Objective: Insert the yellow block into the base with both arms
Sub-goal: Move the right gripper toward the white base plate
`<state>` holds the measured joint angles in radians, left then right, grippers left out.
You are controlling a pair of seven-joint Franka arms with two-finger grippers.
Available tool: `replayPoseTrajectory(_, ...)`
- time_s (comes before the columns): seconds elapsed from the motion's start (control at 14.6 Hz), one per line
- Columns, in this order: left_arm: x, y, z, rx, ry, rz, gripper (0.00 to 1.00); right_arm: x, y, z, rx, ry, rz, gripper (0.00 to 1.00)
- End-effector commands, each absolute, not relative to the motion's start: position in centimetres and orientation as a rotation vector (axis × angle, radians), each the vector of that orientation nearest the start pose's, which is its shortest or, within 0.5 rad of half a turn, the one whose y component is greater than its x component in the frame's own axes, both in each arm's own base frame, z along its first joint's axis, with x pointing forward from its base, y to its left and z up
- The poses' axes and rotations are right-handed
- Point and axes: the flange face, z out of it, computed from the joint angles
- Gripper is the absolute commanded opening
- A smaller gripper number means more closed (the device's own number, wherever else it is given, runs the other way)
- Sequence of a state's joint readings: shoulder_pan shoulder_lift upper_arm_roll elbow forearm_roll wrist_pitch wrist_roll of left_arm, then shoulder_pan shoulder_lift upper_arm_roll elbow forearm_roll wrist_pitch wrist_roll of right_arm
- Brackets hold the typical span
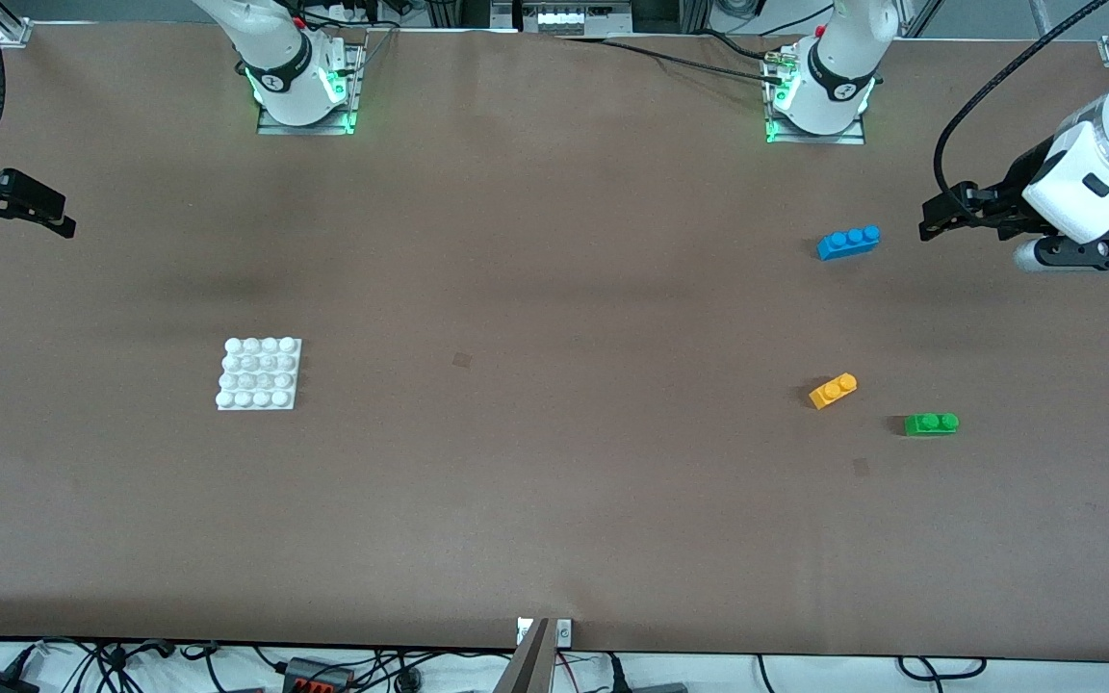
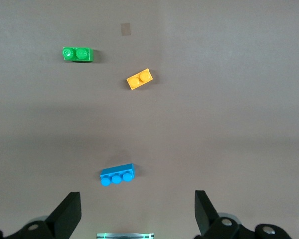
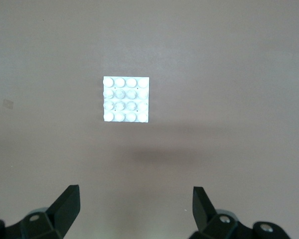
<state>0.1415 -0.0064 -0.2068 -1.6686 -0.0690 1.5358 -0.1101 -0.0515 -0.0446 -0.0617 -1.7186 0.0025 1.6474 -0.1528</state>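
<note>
The yellow block (image 1: 833, 391) lies on the brown table toward the left arm's end, beside a green two-stud brick (image 1: 931, 423); it also shows in the left wrist view (image 2: 139, 78). The white studded base (image 1: 259, 372) lies toward the right arm's end and shows in the right wrist view (image 3: 125, 99). My left gripper (image 1: 936, 219) is open and empty, up in the air at the table's end, beside the blue brick (image 1: 848, 242). My right gripper (image 1: 59, 219) is open and empty, up at the other end of the table. Both arms wait.
The blue three-stud brick (image 2: 117, 175) lies farther from the front camera than the yellow block. The green brick (image 2: 78, 54) lies slightly nearer. Both arm bases (image 1: 304, 82) stand along the table's back edge. Cables run along the front edge.
</note>
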Motion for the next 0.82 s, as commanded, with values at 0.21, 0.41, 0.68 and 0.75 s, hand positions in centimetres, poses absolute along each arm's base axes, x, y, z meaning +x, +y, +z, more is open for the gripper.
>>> replayPoseTrajectory(0.21,54.3,-4.2,58.6,-3.211,-0.054,0.212,1.00,54.2,-5.9,59.0,-3.132,-0.038,0.049,1.00)
replayPoseTrajectory(0.41,54.3,-4.2,58.7,-3.211,-0.056,0.210,1.00,54.2,-6.1,58.7,-3.131,-0.031,0.061,1.00)
replayPoseTrajectory(0.68,54.3,-4.2,58.7,-3.211,-0.056,0.210,1.00,54.2,-6.6,55.3,-3.110,-0.005,0.243,1.00)
replayPoseTrajectory(0.75,54.3,-4.2,58.7,-3.213,-0.056,0.210,1.00,54.8,-6.7,52.9,-3.097,-0.007,0.335,1.00)
